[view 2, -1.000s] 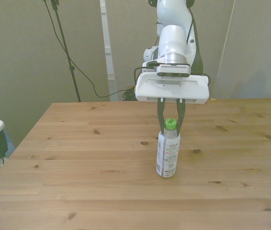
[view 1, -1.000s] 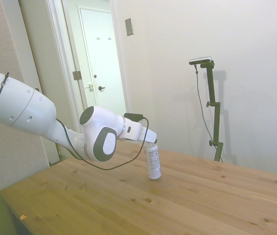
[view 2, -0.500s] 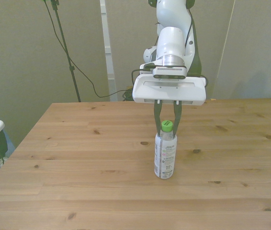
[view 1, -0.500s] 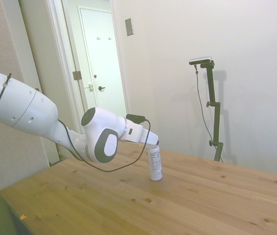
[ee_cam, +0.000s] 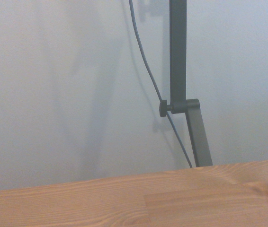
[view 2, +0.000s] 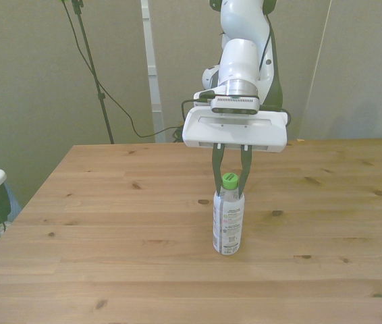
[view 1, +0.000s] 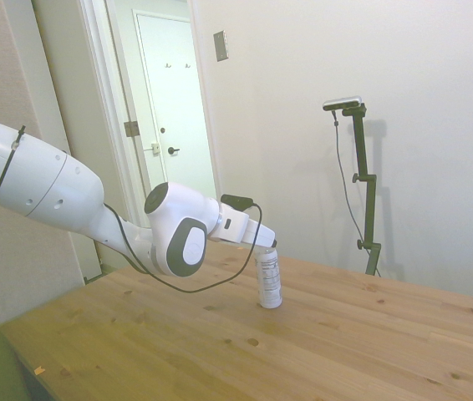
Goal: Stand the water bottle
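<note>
1. Table (view 2: 110, 256): broad top of pale wooden planks joined lengthwise, matt, with visible grain and scattered dark knots; straight edges. The wrist view shows a strip of this wood (ee_cam: 124, 203) against a plain light wall, with a dark grey stand and a cable.

2. Arm (view 1: 69, 200): smooth, glossy white shells with rounded joints and one grey oval cover; a thin black cable loops beneath the forearm. In the front view it ends in a wide, flat white hand block.

3. Water bottle (view 2: 228, 219): small cylinder of whitish translucent plastic, wrapped in a white label with dark print, closed by a bright green ribbed screw cap (view 2: 229, 179). It stands on its base on the table near the centre, about upright, leaning slightly in the side view (view 1: 269, 281).

4. Gripper (view 2: 230, 179): two slim dark fingers hanging from the block toward 6 o'clock, set a narrow way apart and closed against the bottle's neck and cap, one at 9 o'clock of the cap, the other at 3 o'clock. The bottle's body stands below the fingertips, at 6 o'clock of them.
</note>
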Controlling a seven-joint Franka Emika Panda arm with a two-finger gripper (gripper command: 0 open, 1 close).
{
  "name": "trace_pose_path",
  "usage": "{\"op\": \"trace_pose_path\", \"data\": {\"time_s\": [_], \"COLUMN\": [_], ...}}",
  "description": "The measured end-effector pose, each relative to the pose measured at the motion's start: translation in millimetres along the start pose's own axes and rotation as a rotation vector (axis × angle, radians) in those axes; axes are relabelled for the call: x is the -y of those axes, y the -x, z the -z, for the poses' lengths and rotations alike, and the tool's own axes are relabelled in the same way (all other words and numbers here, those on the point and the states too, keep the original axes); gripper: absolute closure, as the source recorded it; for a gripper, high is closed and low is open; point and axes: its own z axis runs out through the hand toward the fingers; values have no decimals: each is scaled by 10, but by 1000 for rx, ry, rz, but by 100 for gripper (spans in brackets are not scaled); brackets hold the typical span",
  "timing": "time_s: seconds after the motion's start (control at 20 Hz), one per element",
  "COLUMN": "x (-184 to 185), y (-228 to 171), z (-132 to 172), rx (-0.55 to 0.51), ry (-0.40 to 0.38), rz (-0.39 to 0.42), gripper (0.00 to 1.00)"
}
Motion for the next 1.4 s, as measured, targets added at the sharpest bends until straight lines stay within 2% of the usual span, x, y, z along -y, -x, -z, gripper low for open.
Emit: {"op": "trace_pose_path", "data": {"time_s": [0.45,0.75,0.95,1.1,1.4], "x": [141,447,537,527,324], "y": [-132,-581,-686,-575,-304], "z": [53,475,882,1123,1232], "rx": [6,45,161,286,455], "ry": [13,48,136,235,384], "rz": [-13,-60,-59,-26,45], "gripper": [0,0,0,0,0]}}
